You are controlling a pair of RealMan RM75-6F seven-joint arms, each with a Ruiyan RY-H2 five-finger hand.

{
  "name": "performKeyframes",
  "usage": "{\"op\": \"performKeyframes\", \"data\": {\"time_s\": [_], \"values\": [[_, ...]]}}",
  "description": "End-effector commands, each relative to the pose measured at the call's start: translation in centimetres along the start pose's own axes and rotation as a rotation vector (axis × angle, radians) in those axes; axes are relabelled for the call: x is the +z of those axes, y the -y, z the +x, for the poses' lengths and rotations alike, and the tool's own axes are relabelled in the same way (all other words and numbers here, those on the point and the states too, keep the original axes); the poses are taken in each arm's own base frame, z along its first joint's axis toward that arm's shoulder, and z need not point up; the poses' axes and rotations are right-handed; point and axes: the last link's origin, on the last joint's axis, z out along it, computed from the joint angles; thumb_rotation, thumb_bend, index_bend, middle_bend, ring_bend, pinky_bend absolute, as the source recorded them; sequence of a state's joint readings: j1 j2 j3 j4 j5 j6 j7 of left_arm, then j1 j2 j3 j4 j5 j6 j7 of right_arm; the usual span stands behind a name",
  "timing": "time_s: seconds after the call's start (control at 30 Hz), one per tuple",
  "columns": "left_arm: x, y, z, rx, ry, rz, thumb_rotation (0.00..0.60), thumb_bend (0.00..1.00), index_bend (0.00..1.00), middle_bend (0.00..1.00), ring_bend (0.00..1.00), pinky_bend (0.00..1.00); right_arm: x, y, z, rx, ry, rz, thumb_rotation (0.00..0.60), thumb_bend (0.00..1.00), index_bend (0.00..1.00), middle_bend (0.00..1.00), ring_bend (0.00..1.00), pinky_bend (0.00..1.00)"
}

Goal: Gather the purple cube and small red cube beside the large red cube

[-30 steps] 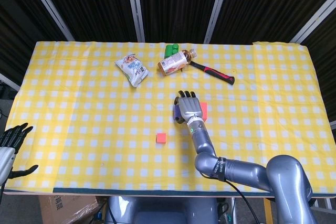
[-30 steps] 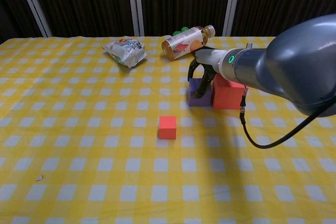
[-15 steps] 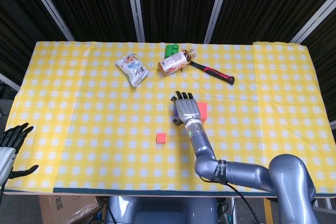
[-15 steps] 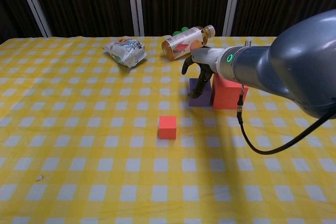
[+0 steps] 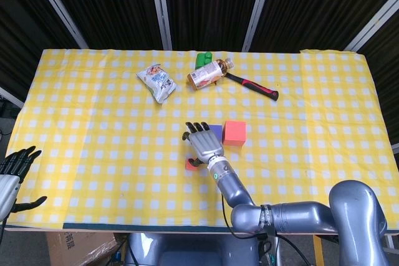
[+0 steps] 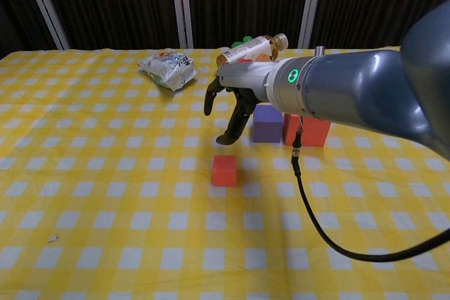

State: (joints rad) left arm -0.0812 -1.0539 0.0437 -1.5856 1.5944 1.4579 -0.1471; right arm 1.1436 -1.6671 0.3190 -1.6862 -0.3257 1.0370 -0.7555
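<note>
The purple cube (image 5: 216, 131) (image 6: 267, 123) sits against the left side of the large red cube (image 5: 234, 133) (image 6: 314, 131). The small red cube (image 6: 224, 170) lies alone nearer the front; in the head view only its edge (image 5: 189, 166) shows beside my right hand. That hand (image 5: 202, 144) (image 6: 229, 107) hovers just above and behind the small red cube, fingers apart and pointing down, holding nothing. My left hand (image 5: 15, 167) hangs off the table's front left corner, fingers spread and empty.
At the back of the yellow checked table (image 5: 93, 129) lie a snack bag (image 5: 156, 81) (image 6: 168, 67), a tipped bottle (image 5: 209, 73) (image 6: 247, 50), a green object (image 5: 202, 60) and a red-handled hammer (image 5: 252, 85).
My right hand has left the purple cube and swung left and toward the front, ending over the small red cube. The purple cube stays beside the large red cube.
</note>
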Motion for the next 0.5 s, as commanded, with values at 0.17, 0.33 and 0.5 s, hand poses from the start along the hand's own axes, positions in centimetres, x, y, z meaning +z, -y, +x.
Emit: {"op": "performKeyframes", "data": {"time_s": [0.17, 0.33, 0.5], "values": [[0.0, -0.1, 0.1, 0.001, -0.004, -0.005, 0.600, 0.08, 0.00, 0.00, 0.00, 0.02, -0.9, 1.2, -1.6, -0.025, 0.029, -0.002, 0.600, 0.37, 0.34, 0.04, 0.00, 0.00], [-0.1, -0.1, 0.1, -0.001, -0.005, -0.008, 0.600, 0.08, 0.00, 0.00, 0.00, 0.02, -1.1, 1.3, -2.7, -0.036, 0.046, -0.012, 0.600, 0.37, 0.34, 0.04, 0.00, 0.00], [-0.2, -0.1, 0.1, -0.002, -0.005, -0.014, 0.600, 0.08, 0.00, 0.00, 0.00, 0.02, -1.2, 1.2, -3.3, -0.046, 0.050, -0.026, 0.600, 0.37, 0.32, 0.04, 0.00, 0.00]]}}
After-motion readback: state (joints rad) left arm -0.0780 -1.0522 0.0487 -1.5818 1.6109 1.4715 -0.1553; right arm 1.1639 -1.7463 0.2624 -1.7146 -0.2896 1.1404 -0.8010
